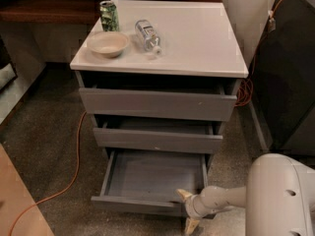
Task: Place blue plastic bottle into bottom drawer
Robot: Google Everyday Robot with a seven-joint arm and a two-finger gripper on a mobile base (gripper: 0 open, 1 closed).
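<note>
Gripper (pixel 187 210) low at the right end of the bottom drawer's (pixel 147 173) front panel; its two pale fingers (pixel 184 194) are spread apart, one above the panel's top edge and one below it, with the panel's corner between them; whether they press on the panel cannot be told; nothing else is between them. White arm (pixel 221 199) runs from the gripper to the right, into a large white housing (pixel 280 195) at the lower right corner. Bottom drawer pulled well out, grey inside showing; middle drawer (pixel 157 140) and top drawer (pixel 157 103) above it, each slightly out. Bottle (pixel 146 35) lies on its side on the white cabinet top (pixel 197 38), cap toward the front, just right of a bowl (pixel 108 44); a green can (pixel 109 15) stands upright behind the bowl. Orange cable (pixel 76 151) trails over the speckled floor left of the cabinet.
</note>
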